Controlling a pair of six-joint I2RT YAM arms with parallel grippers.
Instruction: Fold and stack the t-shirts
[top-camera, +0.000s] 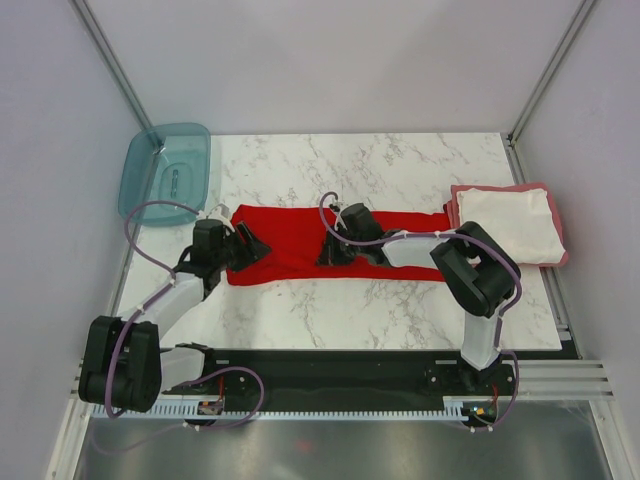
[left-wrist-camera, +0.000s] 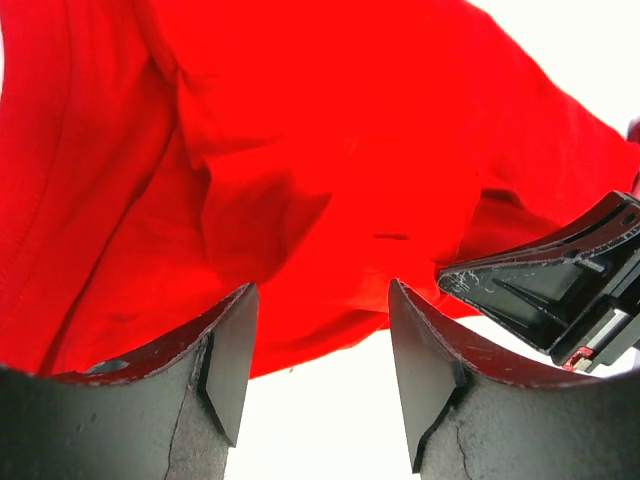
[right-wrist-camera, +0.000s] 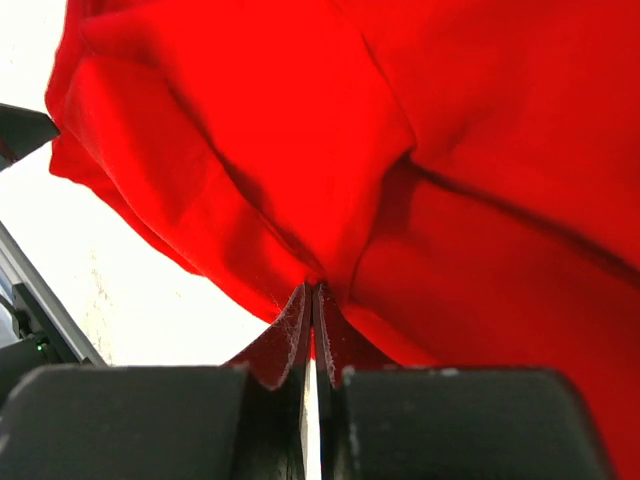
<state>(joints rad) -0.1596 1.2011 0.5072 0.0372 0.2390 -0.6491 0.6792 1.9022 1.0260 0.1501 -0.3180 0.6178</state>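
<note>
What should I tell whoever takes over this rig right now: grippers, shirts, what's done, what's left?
Left gripper: open at the red t-shirt's left end, holding nothing.
Right gripper: shut on the red t-shirt's near edge, about mid-length.
Red t-shirt: a long strip across the middle of the table, partly folded.
Done: white t-shirt lies folded on the pinkish-red t-shirt at the right edge.
Left: finish folding the red one, then stack it there.

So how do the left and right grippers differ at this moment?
The left gripper is open, its fingers apart and gripping nothing; the right gripper is shut, pinching an edge of the red t-shirt. The left sits at the shirt's left end, the right near its middle. Only the right is down at the garment; the left is a little above it.
</note>
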